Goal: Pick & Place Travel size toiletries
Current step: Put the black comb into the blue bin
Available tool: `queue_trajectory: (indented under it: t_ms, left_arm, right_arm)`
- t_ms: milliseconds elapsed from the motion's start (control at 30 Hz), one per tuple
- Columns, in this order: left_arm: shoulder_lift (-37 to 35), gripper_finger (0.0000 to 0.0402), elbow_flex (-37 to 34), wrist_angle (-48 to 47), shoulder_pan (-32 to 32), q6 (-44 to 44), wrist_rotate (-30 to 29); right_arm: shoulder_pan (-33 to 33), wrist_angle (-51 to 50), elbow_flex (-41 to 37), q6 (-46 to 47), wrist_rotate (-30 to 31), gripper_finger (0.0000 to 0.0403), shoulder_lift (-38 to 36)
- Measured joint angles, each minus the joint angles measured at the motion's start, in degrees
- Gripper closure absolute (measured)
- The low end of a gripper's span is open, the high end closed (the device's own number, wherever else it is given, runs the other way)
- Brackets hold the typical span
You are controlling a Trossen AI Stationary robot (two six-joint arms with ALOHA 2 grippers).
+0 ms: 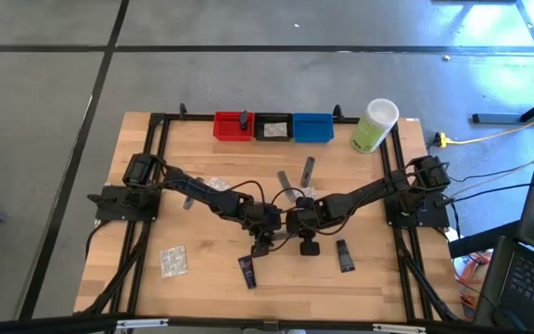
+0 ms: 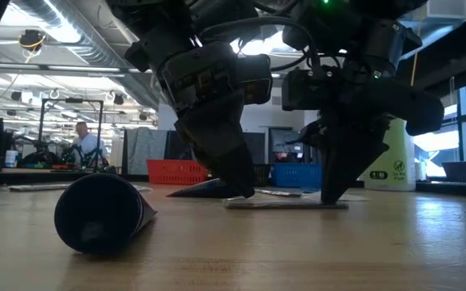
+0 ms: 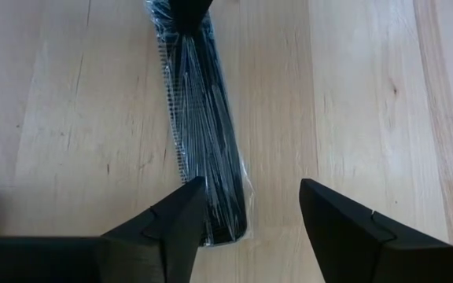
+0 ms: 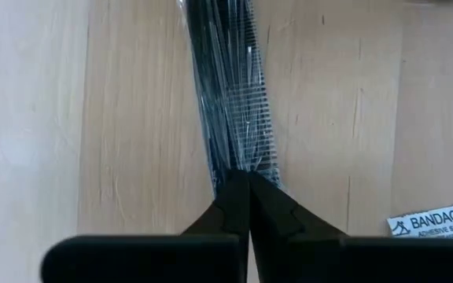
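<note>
A black comb in a clear wrapper [image 3: 207,118] lies flat on the wooden table between my two grippers; in the low view it shows as a thin strip [image 2: 285,204]. My right gripper [image 4: 246,174] is shut at one end of it. My left gripper [image 3: 250,185] is open over the other end, with one finger [image 3: 181,220] above the comb's tip and the other over bare wood. A dark navy mini tube [image 2: 99,214] lies near the front edge. A second navy tube [image 1: 344,255] lies to its right. My right gripper has its two fingers closed together on the wrapped comb's end [image 4: 238,157], coming steeply from above. Its fingertips hide the exact spot, and the comb lies flat on the table [image 4: 38,118], running away from the fingers. My left gripper: whether its finger touches the comb's tip [image 3: 222,224], I cannot tell.
Red [image 1: 233,126], black [image 1: 273,127] and blue [image 1: 311,127] bins stand at the far edge, a pale-green container [image 1: 374,125] to their right. Grey sachets [image 1: 307,171], clear packets [image 1: 173,261] and a bandage packet [image 4: 439,222] lie about.
</note>
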Motion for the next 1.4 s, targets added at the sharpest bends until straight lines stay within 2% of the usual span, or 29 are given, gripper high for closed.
queue_trajectory:
  t_ms: [300, 500, 700, 867, 1200, 1400]
  left_arm:
    - [0.0, 0.0198, 0.0, -1.0, 0.3, 0.0, 0.7]
    - [-2.2, 0.0197, 0.0, -8.4, 1.8, 0.0, 2.1]
    - [-5.4, 0.0197, 0.0, -13.8, 0.9, 0.4, -8.5]
    - [-6.1, 0.0197, -0.1, -14.1, -0.6, 0.1, -12.4]
    - [-6.0, 0.0197, -2.3, -10.4, -0.5, -1.4, -12.7]
    - [-6.0, 0.0196, -2.3, -7.5, -0.3, -1.0, -10.9]
  right_arm:
    - [0.2, -2.2, -0.5, 0.1, -1.1, 0.0401, -2.8]
    - [0.2, -5.2, -0.6, 0.6, 0.0, 0.0402, -4.1]
    - [0.2, -6.6, -0.6, 1.3, 1.7, 0.0402, -4.2]
    - [0.2, -7.0, -0.6, 1.3, 3.0, 0.0402, -5.4]
    - [1.3, -6.8, -0.4, 3.9, 4.1, 0.0401, -9.5]
    - [0.6, -5.3, -0.4, 6.4, 4.1, 0.0357, -9.5]
